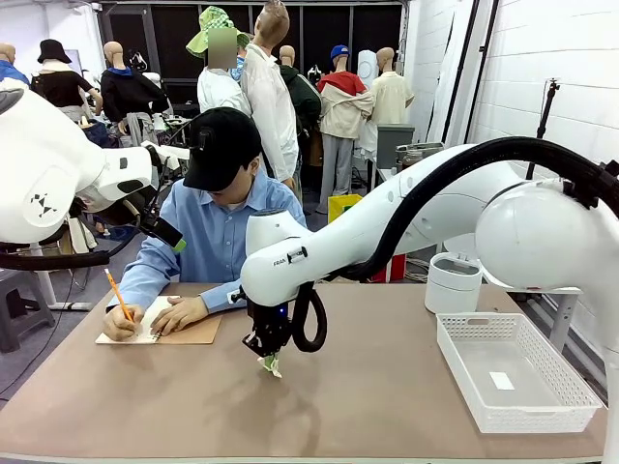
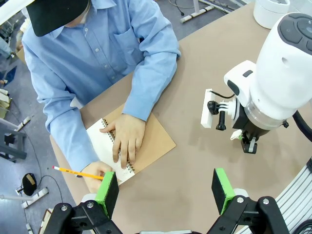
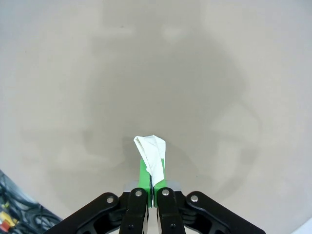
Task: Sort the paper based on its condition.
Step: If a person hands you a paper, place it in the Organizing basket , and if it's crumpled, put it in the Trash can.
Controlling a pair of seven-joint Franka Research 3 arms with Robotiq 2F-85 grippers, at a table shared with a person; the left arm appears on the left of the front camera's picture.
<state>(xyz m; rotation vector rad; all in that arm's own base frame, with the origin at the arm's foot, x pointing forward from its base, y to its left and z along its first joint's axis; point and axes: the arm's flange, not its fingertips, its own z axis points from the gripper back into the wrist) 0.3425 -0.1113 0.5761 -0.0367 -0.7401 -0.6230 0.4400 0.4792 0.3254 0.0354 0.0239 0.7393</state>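
Note:
A small crumpled wad of white paper (image 3: 152,151) is pinched between the green pads of my right gripper (image 3: 152,170), which is shut on it. In the front view that gripper (image 1: 269,362) points straight down over the middle of the brown table, with the paper (image 1: 272,366) at its tips just above the surface. My left gripper (image 2: 165,190) is open and holds nothing. It hangs high over the table's left side (image 1: 166,235), in front of the person.
A person writes with a pencil (image 1: 119,295) in a spiral notebook (image 2: 156,141) with a tan cover at the far left. A white mesh basket (image 1: 464,387) stands at the right with a small white scrap (image 1: 501,380) inside. A white round bin (image 1: 453,282) sits behind it.

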